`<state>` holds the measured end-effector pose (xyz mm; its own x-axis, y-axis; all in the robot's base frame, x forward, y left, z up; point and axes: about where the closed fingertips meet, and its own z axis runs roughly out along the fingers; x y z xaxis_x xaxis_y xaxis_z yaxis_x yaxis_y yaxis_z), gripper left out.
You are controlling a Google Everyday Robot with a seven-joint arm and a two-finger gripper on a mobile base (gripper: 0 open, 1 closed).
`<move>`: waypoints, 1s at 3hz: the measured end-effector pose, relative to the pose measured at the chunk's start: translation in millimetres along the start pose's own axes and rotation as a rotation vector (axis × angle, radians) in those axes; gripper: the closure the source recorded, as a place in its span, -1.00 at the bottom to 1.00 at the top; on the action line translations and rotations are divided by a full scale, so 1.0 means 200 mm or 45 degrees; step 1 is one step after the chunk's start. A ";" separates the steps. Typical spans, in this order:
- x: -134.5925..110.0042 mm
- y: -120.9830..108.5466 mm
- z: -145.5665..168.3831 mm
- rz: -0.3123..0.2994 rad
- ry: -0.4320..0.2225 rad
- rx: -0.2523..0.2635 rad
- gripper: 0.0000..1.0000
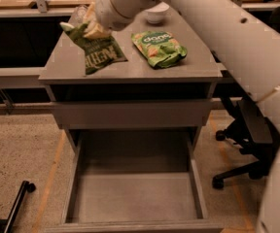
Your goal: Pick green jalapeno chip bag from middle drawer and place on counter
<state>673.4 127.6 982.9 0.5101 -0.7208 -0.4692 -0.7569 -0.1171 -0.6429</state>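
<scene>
My gripper (pixel 92 29) is shut on the top of the green jalapeno chip bag (pixel 100 55), an olive-green crinkled bag with white block letters. The bag hangs from the gripper over the left part of the grey counter (pixel 130 68), its lower end at or just above the top. The middle drawer (pixel 135 198) is pulled out below, and its flat grey bottom is bare. My white arm reaches in from the lower right.
A brighter green chip bag (pixel 158 47) lies on the counter's right half. A white bowl (pixel 157 13) stands at the counter's back. The closed top drawer front (pixel 130 113) is under the counter. A black office chair (pixel 247 144) stands to the right.
</scene>
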 end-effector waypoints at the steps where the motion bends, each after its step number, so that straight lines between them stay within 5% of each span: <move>1: 0.07 -0.21 0.08 -0.050 0.043 0.024 0.82; 3: 0.30 -0.49 0.14 -0.001 0.039 0.103 0.09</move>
<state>789.0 114.6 1000.5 0.4972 -0.7414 -0.4507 -0.7204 -0.0631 -0.6907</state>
